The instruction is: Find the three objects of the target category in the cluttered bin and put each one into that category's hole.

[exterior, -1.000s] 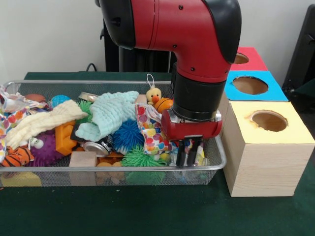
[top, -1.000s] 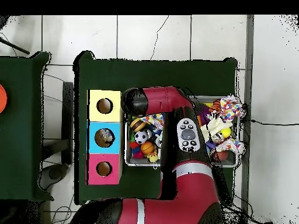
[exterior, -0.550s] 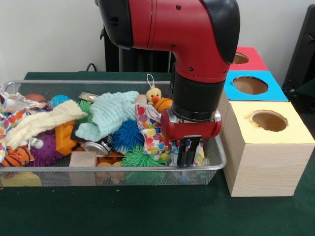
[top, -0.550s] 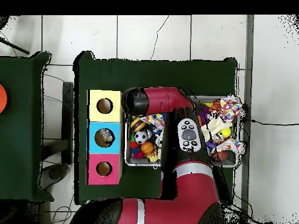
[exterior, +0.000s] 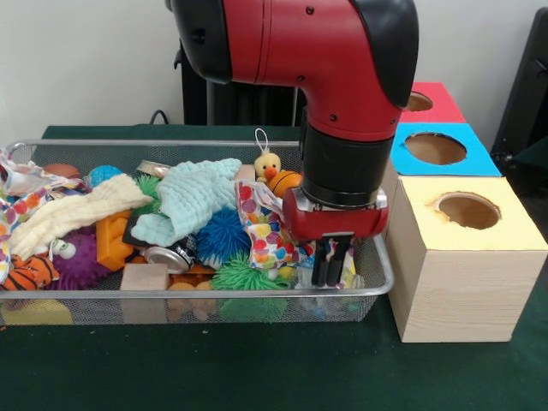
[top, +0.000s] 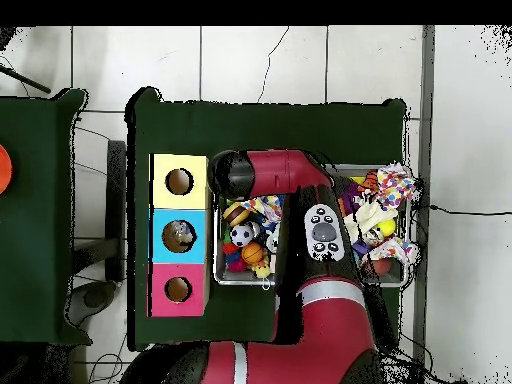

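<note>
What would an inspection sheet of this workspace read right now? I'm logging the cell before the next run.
Surface: table under a dark green cloth, bare in front of the bin.
Job's things: wire mesh bin heaped with toys; wooden box with yellow hole, blue hole and red hole beside it.
Clutter: mint cloth, cream cloth, blue spiky ball, green spiky ball, duck toy, polka-dot pouch, drink can, wooden block.
Grippers: gripper low in the bin's end nearest the box, fingers close together, nothing seen held.
Cables: a black cable behind the bin.
Surroundings: tiled floor; second green table.
</note>
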Controlling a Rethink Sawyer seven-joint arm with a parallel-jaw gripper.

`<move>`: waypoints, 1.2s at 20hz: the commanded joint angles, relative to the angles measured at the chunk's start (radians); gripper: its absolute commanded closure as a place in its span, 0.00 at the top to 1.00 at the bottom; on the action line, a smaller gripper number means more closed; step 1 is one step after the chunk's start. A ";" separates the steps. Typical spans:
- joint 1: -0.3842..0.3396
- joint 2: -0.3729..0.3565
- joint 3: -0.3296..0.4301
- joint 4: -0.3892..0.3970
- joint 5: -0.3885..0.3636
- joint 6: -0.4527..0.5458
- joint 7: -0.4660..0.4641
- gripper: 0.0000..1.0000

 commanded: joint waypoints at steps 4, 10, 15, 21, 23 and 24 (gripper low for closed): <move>0.010 -0.068 0.032 0.132 0.053 0.075 0.125 0.00; 0.023 -0.106 0.020 0.149 0.069 0.102 0.128 0.00; 0.015 -0.061 0.019 0.121 0.064 0.080 0.111 0.00; 0.016 0.003 0.012 0.075 0.044 0.039 0.109 0.00; 0.012 0.012 0.013 0.074 0.043 0.027 0.107 0.00; 0.009 0.016 0.015 0.077 0.042 0.016 0.107 0.00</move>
